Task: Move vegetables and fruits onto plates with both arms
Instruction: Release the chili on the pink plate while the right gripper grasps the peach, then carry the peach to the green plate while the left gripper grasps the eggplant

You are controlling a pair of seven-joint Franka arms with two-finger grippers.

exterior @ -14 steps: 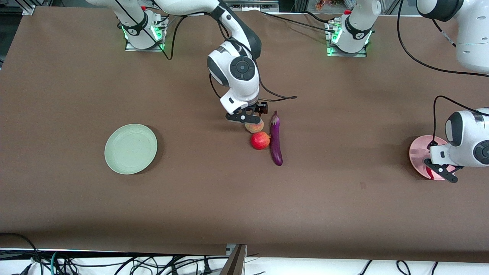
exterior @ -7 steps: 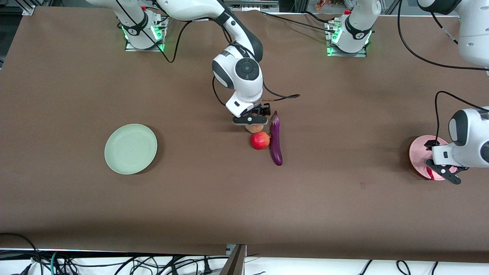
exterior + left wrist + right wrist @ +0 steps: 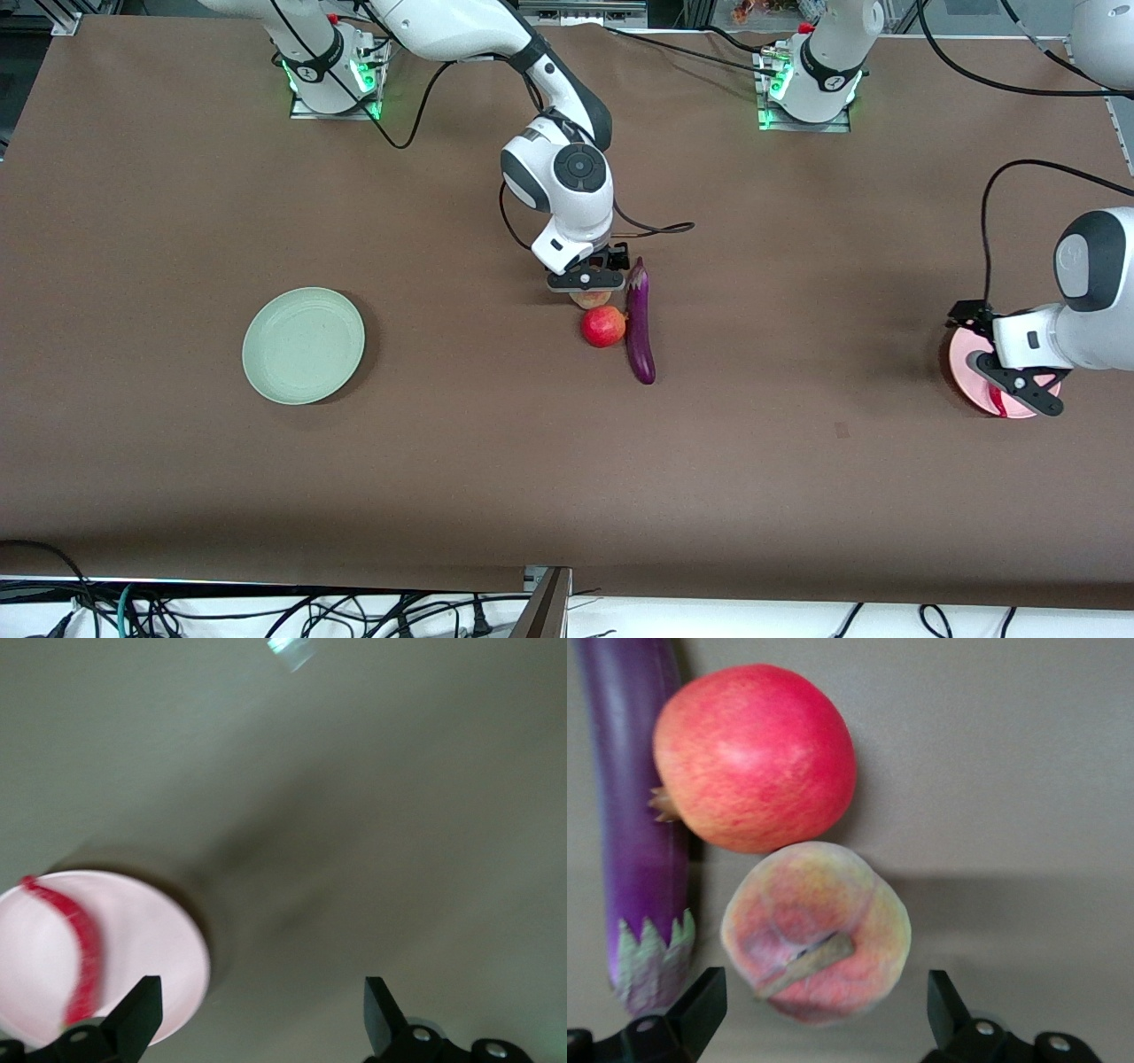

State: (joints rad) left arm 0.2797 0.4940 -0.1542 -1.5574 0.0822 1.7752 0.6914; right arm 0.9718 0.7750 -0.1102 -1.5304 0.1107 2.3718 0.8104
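The peach (image 3: 815,930) lies mid-table, touching the red pomegranate-like fruit (image 3: 757,757), which is nearer the front camera. The purple eggplant (image 3: 638,815) lies alongside both. My right gripper (image 3: 824,1010) is open low over the peach (image 3: 589,299), one finger on each side, not touching it. The pink plate (image 3: 151,930) at the left arm's end of the table holds the red chili pepper (image 3: 84,948). My left gripper (image 3: 257,1019) hangs open and empty above the plate's edge (image 3: 960,359). The pale green plate (image 3: 304,345) sits bare toward the right arm's end.
A black cable (image 3: 656,229) trails on the brown table (image 3: 797,266) just past the eggplant's stem (image 3: 637,266). Both arm bases (image 3: 332,75) stand along the table's edge farthest from the front camera.
The left gripper has opened and lifted away from the chili, which stays on the pink plate. The right gripper has come down closer over the peach.
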